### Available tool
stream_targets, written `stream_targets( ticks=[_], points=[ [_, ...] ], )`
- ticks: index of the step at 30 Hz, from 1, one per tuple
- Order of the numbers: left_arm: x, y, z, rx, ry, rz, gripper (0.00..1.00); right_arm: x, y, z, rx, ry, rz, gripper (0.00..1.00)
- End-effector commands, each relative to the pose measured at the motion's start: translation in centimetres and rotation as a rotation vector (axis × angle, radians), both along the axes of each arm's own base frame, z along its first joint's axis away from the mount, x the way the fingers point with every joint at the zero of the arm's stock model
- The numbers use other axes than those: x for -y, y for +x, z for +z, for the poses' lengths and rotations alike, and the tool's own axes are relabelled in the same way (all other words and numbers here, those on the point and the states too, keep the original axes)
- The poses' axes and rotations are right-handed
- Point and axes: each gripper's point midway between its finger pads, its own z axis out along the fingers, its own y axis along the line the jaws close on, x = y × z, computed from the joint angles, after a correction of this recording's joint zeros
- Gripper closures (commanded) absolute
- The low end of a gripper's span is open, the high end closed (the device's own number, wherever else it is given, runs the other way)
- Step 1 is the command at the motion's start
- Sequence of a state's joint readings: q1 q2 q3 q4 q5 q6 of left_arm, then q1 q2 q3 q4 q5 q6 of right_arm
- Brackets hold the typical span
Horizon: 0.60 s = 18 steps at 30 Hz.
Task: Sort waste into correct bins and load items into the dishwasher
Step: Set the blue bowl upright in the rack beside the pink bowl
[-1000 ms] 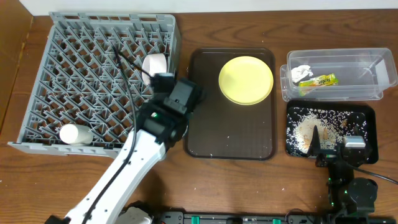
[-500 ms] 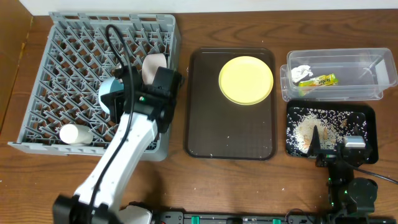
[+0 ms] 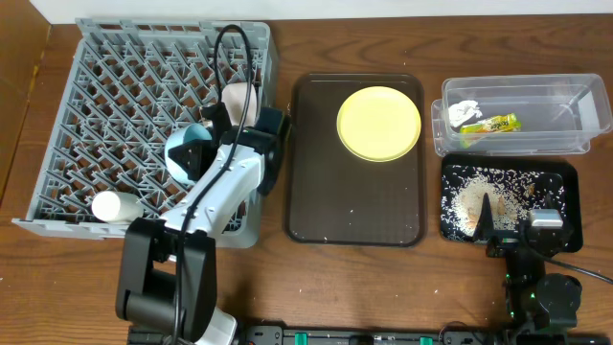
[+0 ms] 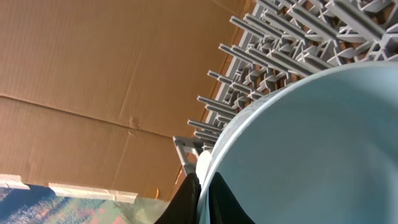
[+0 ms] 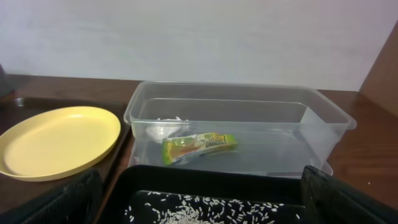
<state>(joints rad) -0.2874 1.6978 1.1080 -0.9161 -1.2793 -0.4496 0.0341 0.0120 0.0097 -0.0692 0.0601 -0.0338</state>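
Note:
My left gripper (image 4: 204, 198) is shut on the rim of the light blue bowl (image 3: 188, 153), which I hold tilted over the grey dish rack (image 3: 105, 86); the bowl fills the lower right of the left wrist view (image 4: 317, 149). A white bowl (image 3: 239, 101) and a small white cup (image 3: 113, 206) sit in the rack. The pale yellow plate (image 3: 378, 123) lies on the brown tray (image 3: 354, 206). The clear tub (image 3: 556, 120) holds the white tissue (image 3: 465, 110) and the green-and-orange wrapper (image 3: 490, 124). The black tray (image 3: 565, 187) holds rice scraps (image 3: 479, 196). My right gripper (image 5: 202, 205) is open above it. Chopsticks are out of view.
The brown wooden table (image 3: 326, 48) carries everything. A cardboard wall (image 4: 93, 62) stands beyond the rack in the left wrist view. The right arm's base (image 3: 541, 287) sits at the front right edge.
My left arm swung left from the brown tray's edge over the rack, carrying the blue bowl, which now hangs tilted among the pegs. The right arm has not moved.

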Motion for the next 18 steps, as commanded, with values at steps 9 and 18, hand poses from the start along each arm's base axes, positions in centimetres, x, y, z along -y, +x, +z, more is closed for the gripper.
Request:
stream_targets(
  ticks=[9,18],
  points=[
    [2.9,0.4,-1.5,-0.026,-0.033,-0.078,0.92,0.3,0.0,-0.1,0.001,0.01,-0.014,0.01],
    [5.1,-0.3,-3.5,-0.085,-0.181,-0.117,0.56,0.3,0.0,-0.1,0.001,0.01,-0.014,0.01]
  ],
)
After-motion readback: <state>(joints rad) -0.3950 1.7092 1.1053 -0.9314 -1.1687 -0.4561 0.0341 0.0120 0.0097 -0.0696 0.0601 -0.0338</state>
